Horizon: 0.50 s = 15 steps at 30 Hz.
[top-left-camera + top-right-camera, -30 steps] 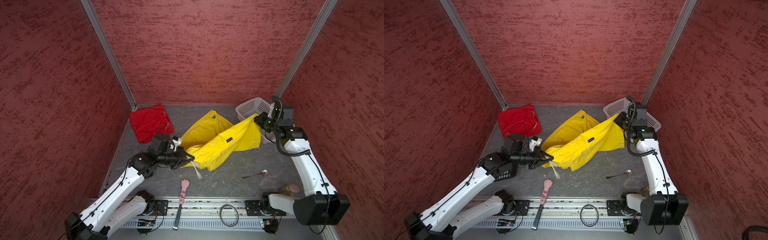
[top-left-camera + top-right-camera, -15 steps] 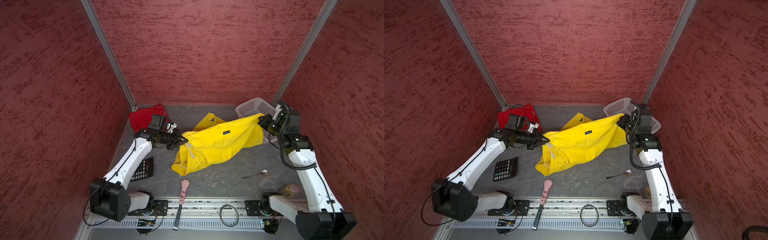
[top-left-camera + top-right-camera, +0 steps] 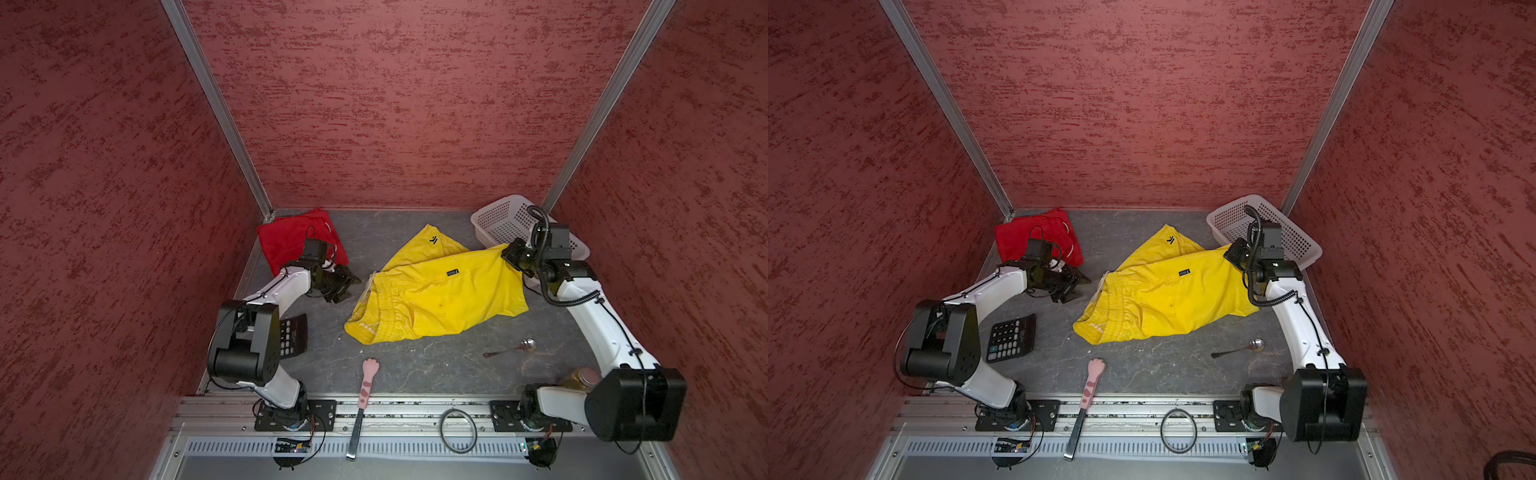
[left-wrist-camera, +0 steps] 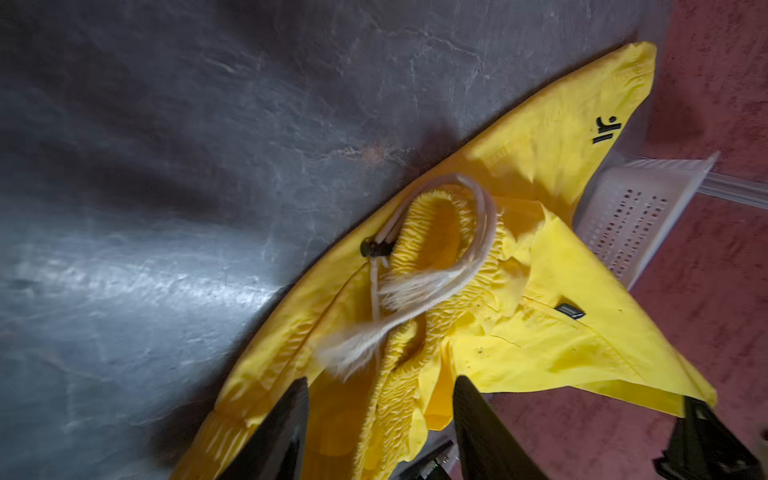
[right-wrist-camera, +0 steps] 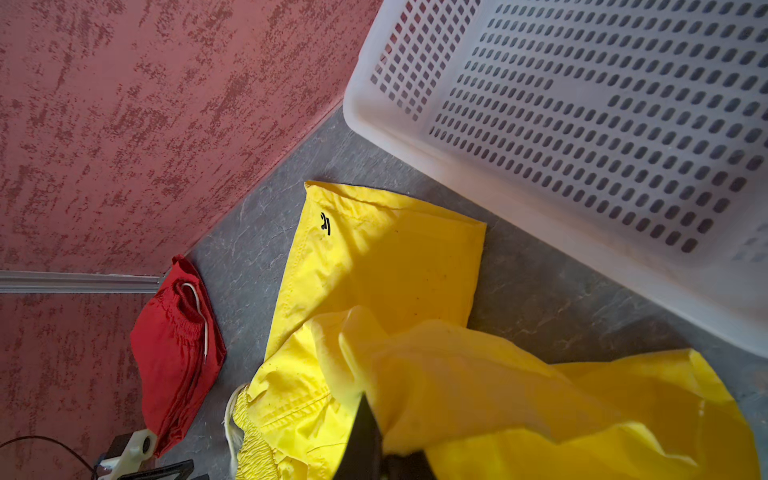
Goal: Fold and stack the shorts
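— Left gripper (image 3: 350,289) of mine stands with its jaws apart and nothing between them. My right gripper (image 3: 508,254) is clamped on a leg hem of the yellow shorts (image 3: 440,299), holding that corner just beside the basket (image 3: 498,220).

— So how far along are you?

— About halfway, I judge. The yellow shorts lie across the middle of the table (image 3: 415,365), roughly doubled over, with one leg poking out toward the back wall. They need squaring up and another fold. The red shorts (image 3: 291,241) sit in the far left corner as a compact folded bundle, which looks finished to me. Nothing is stacked yet.

— And where are the yellow shorts relative to your left gripper?

— Their waistband (image 3: 380,301) faces it, just beside my fingertips but apart from them in both top views. The drawstring (image 4: 419,289) lies looped over that waistband, straight ahead of the parted jaws in the left wrist view.
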Tool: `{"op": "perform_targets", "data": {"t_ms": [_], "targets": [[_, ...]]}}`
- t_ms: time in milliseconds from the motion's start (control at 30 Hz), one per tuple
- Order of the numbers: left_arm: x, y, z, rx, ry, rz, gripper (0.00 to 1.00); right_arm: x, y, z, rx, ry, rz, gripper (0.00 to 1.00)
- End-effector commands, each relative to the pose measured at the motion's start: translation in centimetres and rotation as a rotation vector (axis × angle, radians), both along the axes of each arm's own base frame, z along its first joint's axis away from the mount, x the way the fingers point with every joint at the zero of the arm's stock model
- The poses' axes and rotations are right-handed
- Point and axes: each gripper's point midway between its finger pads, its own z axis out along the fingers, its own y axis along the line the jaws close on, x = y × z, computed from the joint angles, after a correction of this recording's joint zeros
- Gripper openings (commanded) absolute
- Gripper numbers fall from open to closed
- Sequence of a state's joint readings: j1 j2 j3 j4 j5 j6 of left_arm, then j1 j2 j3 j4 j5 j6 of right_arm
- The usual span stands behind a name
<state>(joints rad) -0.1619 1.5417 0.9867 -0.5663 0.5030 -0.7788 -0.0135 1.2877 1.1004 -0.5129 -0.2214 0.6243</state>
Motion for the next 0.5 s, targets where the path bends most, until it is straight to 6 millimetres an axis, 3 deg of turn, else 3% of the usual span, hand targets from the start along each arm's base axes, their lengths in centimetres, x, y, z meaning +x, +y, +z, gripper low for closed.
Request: {"op": "perform_targets", "data": {"t_ms": [0, 100, 167, 367, 467], "targets": [[0.1, -2.2, 4.1, 0.122, -0.162, -0.052, 0.48, 1.3, 0.2, 1.5, 0.012, -0.056, 0.012, 0.0], [0.7, -4.7, 7.1, 0.066, -0.264, -0.083, 0.43, 1.7, 0.2, 1.3, 0.013, -0.054, 0.015, 0.0], [1.6, -5.2, 7.8, 0.069, -0.306, -0.073, 0.46, 1.8, 0.3, 1.1, 0.018, -0.053, 0.019, 0.0], [3.4, -7.6, 3.0, 0.07, -0.174, -0.115, 0.6, 1.8, 0.3, 0.8, 0.016, -0.045, 0.025, 0.0], [3.8, -7.7, 0.9, 0.132, -0.132, -0.117, 0.63, 1.7, 0.3, 0.7, 0.006, -0.042, 0.027, 0.0]]}}
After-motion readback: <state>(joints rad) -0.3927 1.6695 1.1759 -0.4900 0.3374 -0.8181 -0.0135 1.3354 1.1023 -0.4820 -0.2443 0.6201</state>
